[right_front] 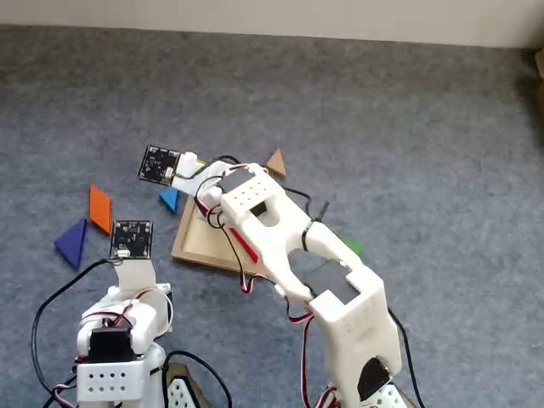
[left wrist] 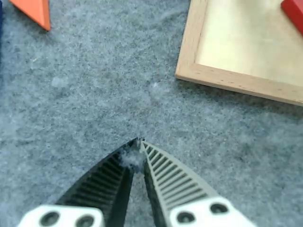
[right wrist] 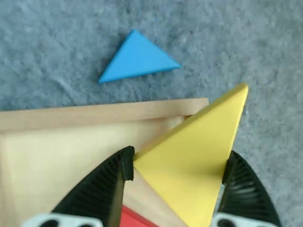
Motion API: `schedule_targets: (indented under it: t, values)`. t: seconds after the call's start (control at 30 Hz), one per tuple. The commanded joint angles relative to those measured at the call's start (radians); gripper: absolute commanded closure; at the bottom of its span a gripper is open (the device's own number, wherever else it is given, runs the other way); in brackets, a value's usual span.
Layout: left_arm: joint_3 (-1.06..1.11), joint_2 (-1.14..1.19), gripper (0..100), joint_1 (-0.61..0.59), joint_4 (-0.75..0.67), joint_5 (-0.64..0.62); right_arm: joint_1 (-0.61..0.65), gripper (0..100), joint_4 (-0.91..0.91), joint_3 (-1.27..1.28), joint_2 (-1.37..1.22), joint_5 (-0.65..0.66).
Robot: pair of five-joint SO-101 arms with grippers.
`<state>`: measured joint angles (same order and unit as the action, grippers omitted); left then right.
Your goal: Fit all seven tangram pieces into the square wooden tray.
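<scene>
Wooden tray (right_front: pixel 200 242), left of centre in the high view, is largely hidden by the right arm, and a green piece (right_front: pixel 350 246) is partly covered. The right gripper (right wrist: pixel 179 161) is clamped on the yellow triangle (right wrist: pixel 189 151) over a tray corner. The left gripper (left wrist: pixel 138 144), fingers pressed together, is held above open carpet (left wrist: pixel 85 94) near the tray's edge.

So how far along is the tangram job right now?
Done: one red piece lies in the square wooden tray. In hand: the right gripper holds the yellow triangle over the tray's corner. Left: the light blue triangle, orange piece, dark blue triangle and brown triangle lie on the grey carpet; a green piece is half hidden by an arm.
</scene>
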<state>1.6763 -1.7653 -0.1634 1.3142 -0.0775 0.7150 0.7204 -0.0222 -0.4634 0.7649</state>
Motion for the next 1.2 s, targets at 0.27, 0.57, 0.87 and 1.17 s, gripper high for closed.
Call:
schedule_targets:
  t: [0.27, 0.57, 0.87, 1.17]
  values:
    - [0.019, -0.047, 100, -0.012, 0.005, 0.005, -0.012, 78.6, 0.226, -0.015, 0.024, 0.012]
    - [0.019, -0.047, 100, -0.012, 0.005, 0.005, -0.042, 62.5, 0.277, -0.015, 0.030, 0.006]
    - [0.019, -0.047, 100, -0.012, 0.005, 0.005, -0.044, 60.6, 0.381, -0.130, 0.033, 0.011]
    - [0.019, -0.047, 100, -0.012, 0.005, 0.005, -0.005, 89.7, 0.599, -0.432, 0.025, -0.078]
